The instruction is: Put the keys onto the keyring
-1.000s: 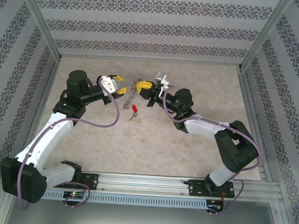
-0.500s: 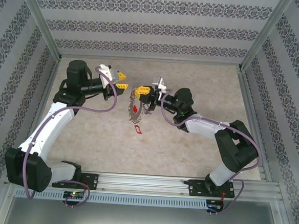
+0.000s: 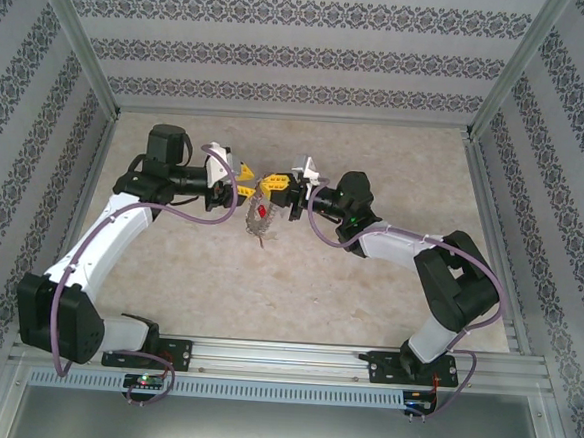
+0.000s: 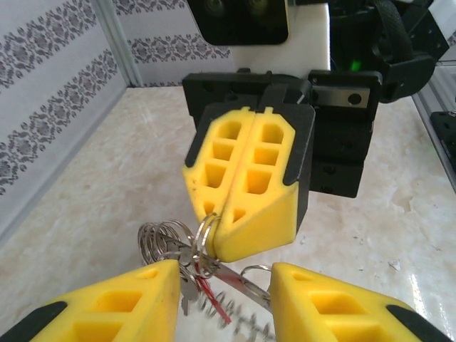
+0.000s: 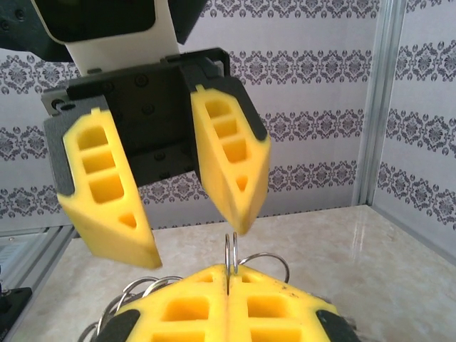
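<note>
**Two-arm exchange above the table: keyring pinched by one gripper, the other open beside it.**

The right gripper (image 3: 274,185) was clenched on the top coil of the keyring (image 3: 257,229). The keyring dangled clear of the table (image 3: 366,304), about midway between its left and right edges and nearer its far edge. A red-headed key (image 3: 262,211) hung among the coils; whether it was threaded on could not be told. The left gripper (image 3: 237,178) stood just beside, jaws parted and grasping nothing, with the pinched coil just ahead of its tips. To do this step well, the left fingers should probably close on the key's head or a free coil without dragging the ring out of the right gripper's pads (image 4: 274,178). A slow, square approach seems wise, since the springy coils could twist aside.
</note>
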